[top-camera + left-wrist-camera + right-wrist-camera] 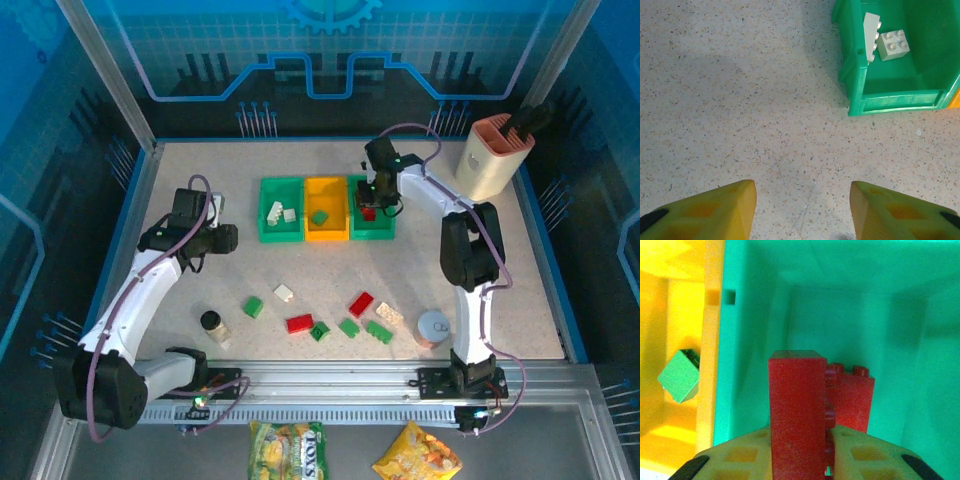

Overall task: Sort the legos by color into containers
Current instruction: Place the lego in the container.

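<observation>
Three containers stand in a row: a left green bin point(266, 236), an orange-yellow bin point(326, 235) and a right green bin point(372, 233). My right gripper point(371, 206) point(802, 452) hangs over the right green bin point(880, 315), shut on a red lego point(796, 410) held upright. A second red lego point(856, 396) lies below in that bin. A green lego point(679, 376) rests in the orange-yellow bin point(710, 340). Two cream legos point(893, 45) lie in the left green bin point(856, 75). My left gripper point(214, 240) point(802, 200) is open over bare table left of it. Several loose legos point(299, 323) lie nearer the front.
A black-lidded jar point(212, 323) stands front left and a round tin can point(433, 327) front right, flanking the loose bricks. A tall beige-and-pink holder point(492, 155) occupies the back right corner. Two snack bags point(287, 450) lie beyond the front rail.
</observation>
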Robot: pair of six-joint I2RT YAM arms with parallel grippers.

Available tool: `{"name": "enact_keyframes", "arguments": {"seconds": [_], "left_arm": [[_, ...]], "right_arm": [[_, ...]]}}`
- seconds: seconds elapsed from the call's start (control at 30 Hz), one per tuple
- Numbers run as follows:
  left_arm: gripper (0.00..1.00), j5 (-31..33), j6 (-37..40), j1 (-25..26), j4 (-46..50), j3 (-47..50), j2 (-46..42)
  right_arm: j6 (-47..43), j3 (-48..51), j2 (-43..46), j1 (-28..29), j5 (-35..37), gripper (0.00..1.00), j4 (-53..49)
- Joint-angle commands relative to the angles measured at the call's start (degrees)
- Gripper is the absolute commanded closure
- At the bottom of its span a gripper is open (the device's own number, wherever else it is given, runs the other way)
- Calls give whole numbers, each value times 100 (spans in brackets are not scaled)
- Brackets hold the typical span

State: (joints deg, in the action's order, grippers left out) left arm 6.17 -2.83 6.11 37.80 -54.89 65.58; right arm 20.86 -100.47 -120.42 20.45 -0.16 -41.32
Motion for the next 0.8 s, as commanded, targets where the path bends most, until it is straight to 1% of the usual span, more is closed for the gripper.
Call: {"name": "enact_keyframes", "arguments": {"seconds": [0.0, 0.13, 0.37, 0.77], "left_arm": [[47, -88, 50, -64, 17, -31, 17], [47, -94, 48, -66, 17, -41, 16], [47, -97, 42, -79, 9, -39, -1], [46, -178, 32, -74, 26, -30, 8]], "right_arm": [[117, -274, -232, -85, -117, 72, -208], [130, -351, -353, -94, -166, 70, -228], [216, -368, -379, -125, -178, 64, -262], [218, -362, 35, -120, -173, 59, -324]]}}
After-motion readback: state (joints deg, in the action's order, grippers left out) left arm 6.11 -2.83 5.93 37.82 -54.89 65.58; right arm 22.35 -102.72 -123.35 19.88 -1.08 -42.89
